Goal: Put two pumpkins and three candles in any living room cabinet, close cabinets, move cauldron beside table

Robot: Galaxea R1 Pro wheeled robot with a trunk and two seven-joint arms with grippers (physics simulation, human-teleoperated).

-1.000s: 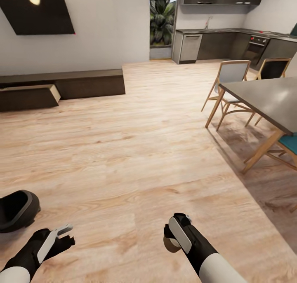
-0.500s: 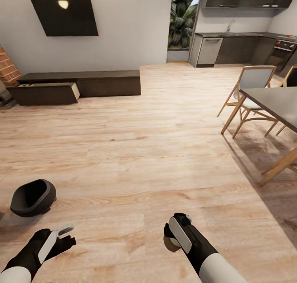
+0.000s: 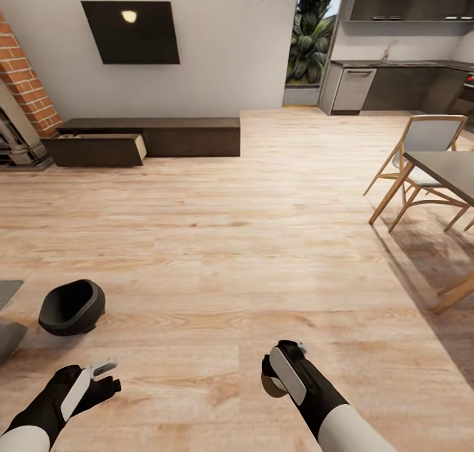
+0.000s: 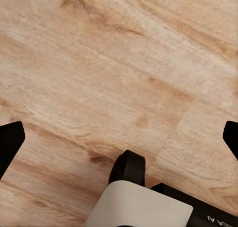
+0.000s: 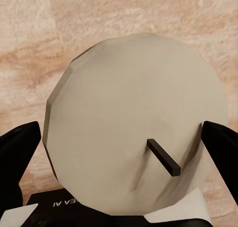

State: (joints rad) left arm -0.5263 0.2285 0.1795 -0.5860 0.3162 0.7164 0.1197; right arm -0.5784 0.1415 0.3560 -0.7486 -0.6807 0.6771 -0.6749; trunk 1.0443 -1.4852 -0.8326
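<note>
from the head view, my right gripper [image 3: 275, 381] is low over the wooden floor [image 3: 250, 241] with a beige candle [image 3: 271, 387] clamped between its fingers. my left gripper [image 3: 99, 376] hangs beside it with its fingers apart and nothing in them. the cauldron [image 3: 71, 306] sits on the floor just ahead of my left arm, well apart from the dining table [image 3: 444, 172] off to the right. the long dark cabinet [image 3: 148, 136] stands against the far wall under the tv [image 3: 135, 31], with one drawer [image 3: 99, 148] pulled open; i cannot see what lies inside it.

in the left wrist view, the fingertips [image 4: 11, 142] stand wide apart over bare floor [image 4: 124, 63].

in the right wrist view, the candle [image 5: 134, 138] shows its flat round top and dark wick [image 5: 162, 156], gripped between both fingers [image 5: 17, 152].

as i judge it, this candle has yet to be carried to the cabinet. the open drawer needs shutting afterwards, and the cauldron is already next to a table. no pumpkins or other candles appear here, so i cannot say whether they are stowed.
</note>
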